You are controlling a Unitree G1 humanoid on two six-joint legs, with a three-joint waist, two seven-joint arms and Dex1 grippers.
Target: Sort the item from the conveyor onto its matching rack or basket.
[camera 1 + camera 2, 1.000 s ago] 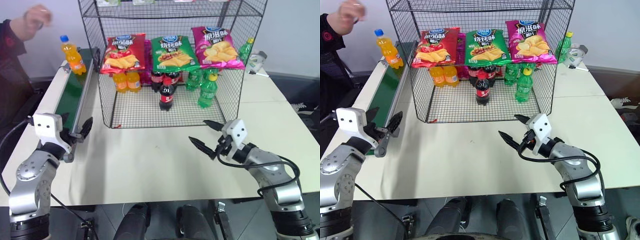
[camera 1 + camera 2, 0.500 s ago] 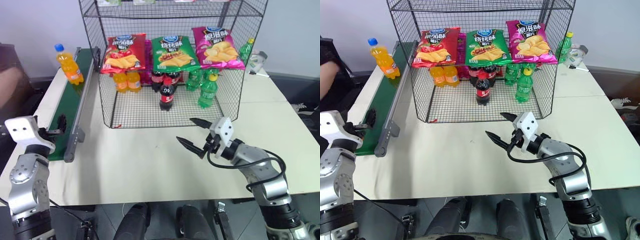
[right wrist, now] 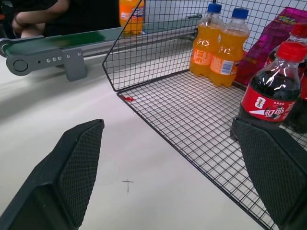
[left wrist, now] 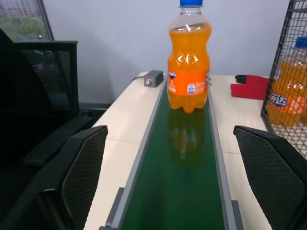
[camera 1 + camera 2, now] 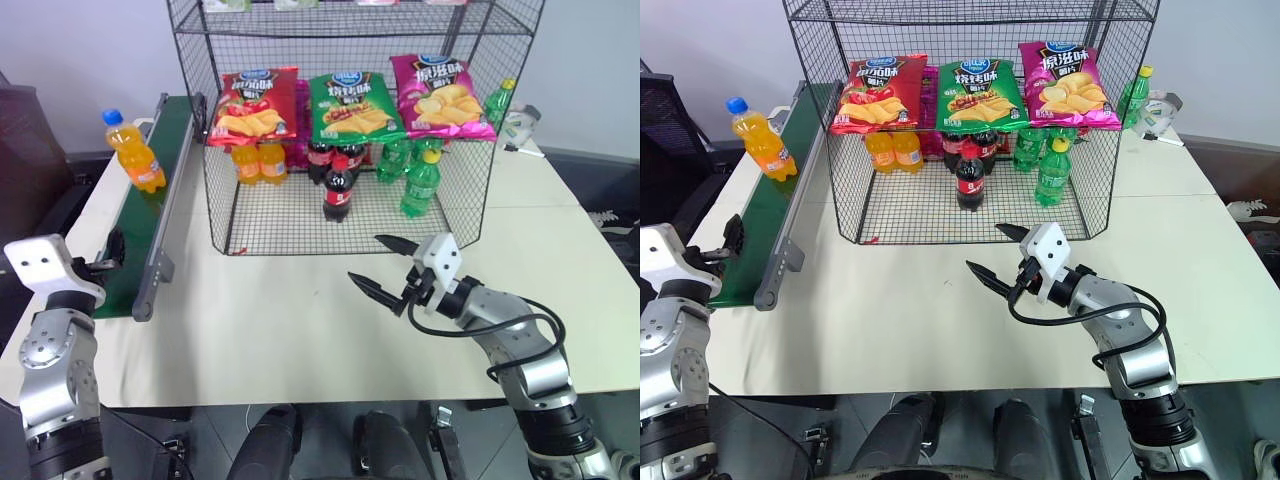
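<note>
The left gripper (image 4: 170,182) stands wide open at the near end of the conveyor (image 5: 140,225), its two black mesh-textured fingers (image 4: 86,167) either side of the belt and holding nothing. The right gripper (image 5: 388,268) is also spread wide and empty, over the bare table (image 5: 290,330) just in front of the rack (image 5: 340,120).

The bottle (image 5: 133,152) stands upright on the far part of the belt, well apart from both grippers: clear ribbed plastic, orange drink, blue cap, orange label. The belt is smooth dark green between grey metal rails.

The rack is black wire mesh; glossy red, green and pink chip bags (image 5: 350,105) hang along its front.

The left wrist view shows the bottle's reflection on the belt and a small grey box (image 4: 154,78) by the far rail. The right wrist view shows two orange bottles (image 3: 221,44) and a cola bottle (image 3: 268,98) on the rack floor, and a person's arm (image 3: 41,17) beyond the conveyor.
</note>
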